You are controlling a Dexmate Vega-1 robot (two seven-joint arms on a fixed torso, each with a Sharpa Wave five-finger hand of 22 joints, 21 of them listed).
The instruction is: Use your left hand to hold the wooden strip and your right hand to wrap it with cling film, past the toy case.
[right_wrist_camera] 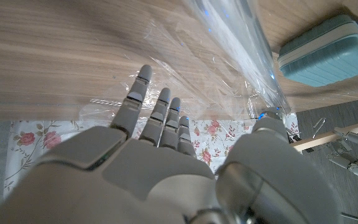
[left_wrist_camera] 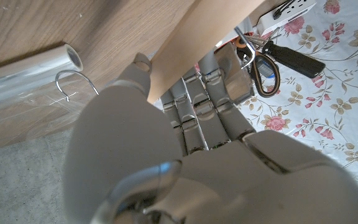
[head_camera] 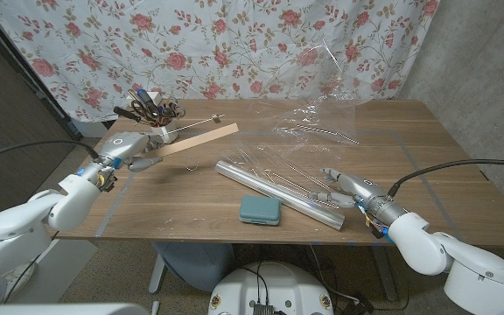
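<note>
Left hand (head_camera: 138, 150) is gripping the strip (head_camera: 201, 140) steady; right hand (head_camera: 339, 187), fingers spread and empty, should be pinching the film (head_camera: 322, 122) edge.

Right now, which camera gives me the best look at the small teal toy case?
Head view: the small teal toy case lies whole and unobstructed on the wooden table, beside the cling film roll. The right wrist view catches it cropped at the frame edge.
</note>
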